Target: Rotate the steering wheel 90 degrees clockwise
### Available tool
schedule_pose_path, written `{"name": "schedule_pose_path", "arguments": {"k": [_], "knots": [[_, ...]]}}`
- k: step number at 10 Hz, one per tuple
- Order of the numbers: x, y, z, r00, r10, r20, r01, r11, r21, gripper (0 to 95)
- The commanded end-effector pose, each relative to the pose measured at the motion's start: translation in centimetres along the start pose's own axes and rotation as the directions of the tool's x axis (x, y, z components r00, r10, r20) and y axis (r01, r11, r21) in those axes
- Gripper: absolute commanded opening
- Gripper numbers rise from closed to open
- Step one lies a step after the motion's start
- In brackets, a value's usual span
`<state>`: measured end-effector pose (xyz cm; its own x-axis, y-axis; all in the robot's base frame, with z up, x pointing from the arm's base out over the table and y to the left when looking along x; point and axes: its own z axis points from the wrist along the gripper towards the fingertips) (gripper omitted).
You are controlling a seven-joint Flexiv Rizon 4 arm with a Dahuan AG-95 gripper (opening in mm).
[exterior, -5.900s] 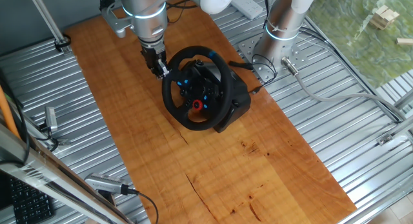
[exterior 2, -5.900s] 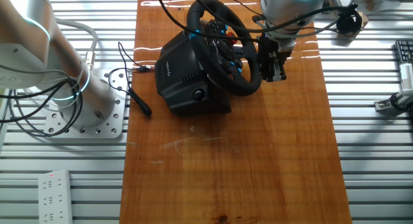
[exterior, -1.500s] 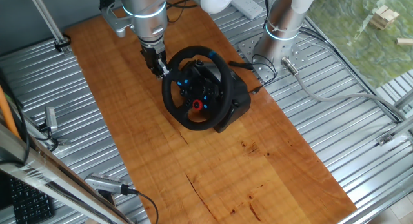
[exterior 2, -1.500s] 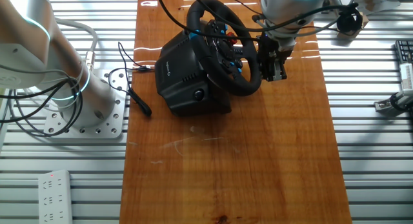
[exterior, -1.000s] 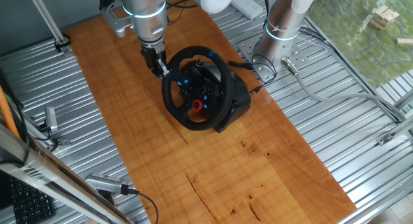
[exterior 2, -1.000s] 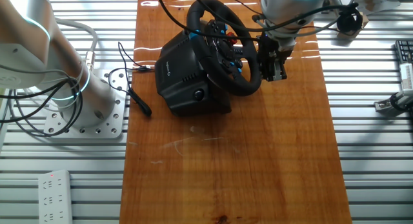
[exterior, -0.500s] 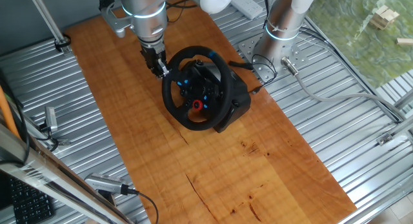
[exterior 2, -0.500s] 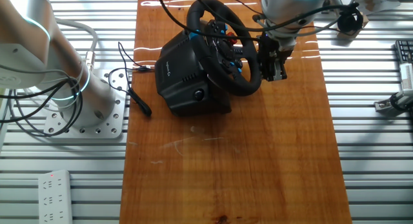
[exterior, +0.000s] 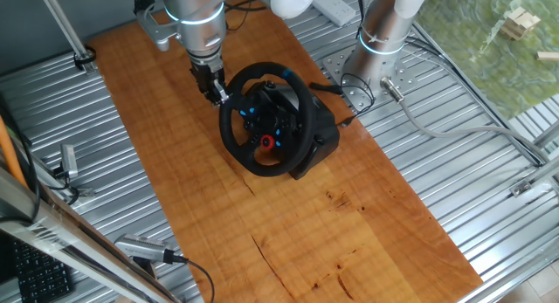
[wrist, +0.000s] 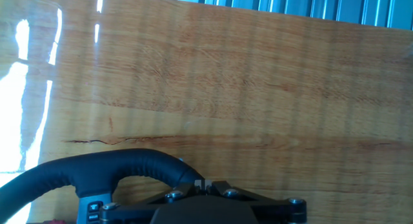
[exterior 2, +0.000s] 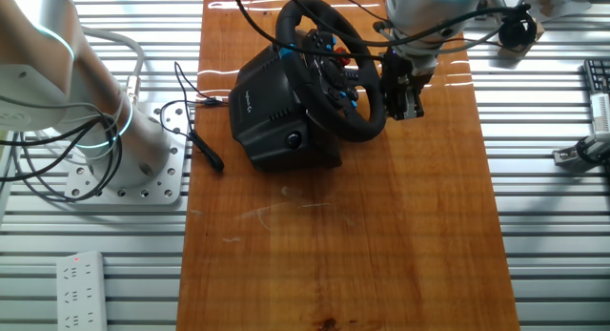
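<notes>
So the steering wheel (exterior: 265,120) is sitting roughly mid-tabletop (exterior: 175,154), mounted tilted on its chunky black base (exterior 2: 272,107), with the rim facing the camera in one fixed view and turned away toward the arm in the other. The gripper (exterior: 214,92) is hanging right at the upper-left part of the rim, and it's looking like it's touching or straddling it, but honestly I can't tell whether the fingers are pinching the rim or just parked next to it.

Handling-wise, I'm guessing this thing is going to be stiff and solid: thick rigid rim, probably a grippy rubbery cover, so not much slip risk. The base looks heavy enough to stay put, though I can't see any clamp holding it down, so a hard sideways push might be dragging the whole unit instead of spinning the wheel. The wheel likely has some resistance too. Best place to grab is the rim itself, well away from the spokes and the blue-lit hub buttons (exterior: 255,111) and the red button (exterior: 266,142), following the arc around.

What's hard to see: the hand view is only catching a curved slice of rim (wrist: 97,169) at the bottom edge, with the fingertips not clearly showing. The fingers aren't blocked by the wrist in either fixed view, though. The cable (exterior 2: 205,150) behind the base is trailing off toward the other robot mount.
</notes>
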<state>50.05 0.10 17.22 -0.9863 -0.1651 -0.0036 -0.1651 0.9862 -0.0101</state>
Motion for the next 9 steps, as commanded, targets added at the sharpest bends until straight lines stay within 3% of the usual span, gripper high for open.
{"name": "schedule_pose_path", "arguments": {"k": [1,6,9], "knots": [[0.01,-0.01,-0.01,1.000,0.000,-0.001,0.000,1.000,0.000,0.0],[-0.04,0.06,-0.20,0.999,0.032,0.011,-0.032,0.999,-0.004,0.0],[0.00,0.07,-0.23,1.000,0.029,-0.001,-0.029,1.000,-0.005,0.0]]}}
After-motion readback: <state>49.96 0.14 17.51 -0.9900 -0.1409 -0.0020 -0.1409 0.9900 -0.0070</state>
